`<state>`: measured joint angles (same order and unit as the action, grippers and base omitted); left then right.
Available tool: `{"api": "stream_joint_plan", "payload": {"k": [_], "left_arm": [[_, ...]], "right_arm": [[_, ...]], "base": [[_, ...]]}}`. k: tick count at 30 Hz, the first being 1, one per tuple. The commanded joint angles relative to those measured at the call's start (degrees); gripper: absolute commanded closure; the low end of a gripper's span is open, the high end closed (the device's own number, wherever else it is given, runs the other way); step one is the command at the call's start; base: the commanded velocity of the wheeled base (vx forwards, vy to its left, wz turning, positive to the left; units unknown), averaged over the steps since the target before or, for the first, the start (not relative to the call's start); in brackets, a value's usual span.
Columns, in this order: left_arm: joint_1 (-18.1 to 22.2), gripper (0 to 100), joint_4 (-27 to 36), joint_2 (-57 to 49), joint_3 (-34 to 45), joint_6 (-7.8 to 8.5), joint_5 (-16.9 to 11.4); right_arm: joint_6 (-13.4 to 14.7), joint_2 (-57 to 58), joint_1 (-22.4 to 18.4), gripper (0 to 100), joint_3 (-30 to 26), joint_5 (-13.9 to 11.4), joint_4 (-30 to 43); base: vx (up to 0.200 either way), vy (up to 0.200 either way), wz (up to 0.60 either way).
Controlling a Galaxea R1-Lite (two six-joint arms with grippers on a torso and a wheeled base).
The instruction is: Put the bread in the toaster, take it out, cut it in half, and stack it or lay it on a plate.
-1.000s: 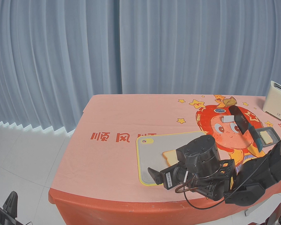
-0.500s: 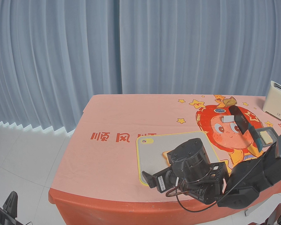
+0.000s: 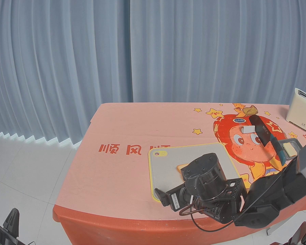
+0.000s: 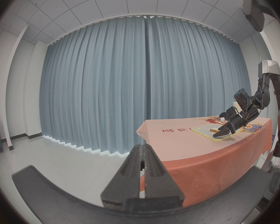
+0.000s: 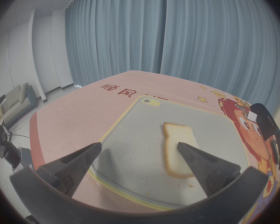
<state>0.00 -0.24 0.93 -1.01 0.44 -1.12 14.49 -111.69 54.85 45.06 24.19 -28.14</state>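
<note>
Bread [image 5: 172, 148]: one slice on board [image 5: 137, 150]; perhaps second piece [image 3: 289, 149] by knife [image 3: 263, 133].

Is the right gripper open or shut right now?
Open. The right gripper has its fingers spread wide apart above the cutting board, and the bread lies flat there, ungripped.

Pale bread slice [image 5: 179, 133] lies flat on grey cutting board [image 5: 137, 147].

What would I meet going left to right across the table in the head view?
Red printed characters → cutting board with the bread slice on it → knife → small grey dish → toaster.
</note>
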Motion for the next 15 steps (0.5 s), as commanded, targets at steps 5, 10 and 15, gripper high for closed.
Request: {"api": "stream_joint_plan", "payload": {"k": [5, 10, 15], "left_arm": [[0.0, 100, 0.0, -0.9, 1.0, 0.00, 0.0], [0.0, 100, 0.0, -0.9, 1.0, 0.00, 0.0], [0.0, 100, 0.0, -0.9, 1.0, 0.00, 0.0]], "right_arm": [[0.2, -0.8, 0.1, 0, -0.3, 0.1, 0.0], [0.1, -0.8, 0.2, 100, -0.4, 0.6, 0.0], [0.1, -0.6, 0.0, 100, -0.6, 1.1, 0.1]], "base": [[0.000, 0.000, 0.00], [0.000, 0.000, 0.00], [0.000, 0.000, 0.00]]}}
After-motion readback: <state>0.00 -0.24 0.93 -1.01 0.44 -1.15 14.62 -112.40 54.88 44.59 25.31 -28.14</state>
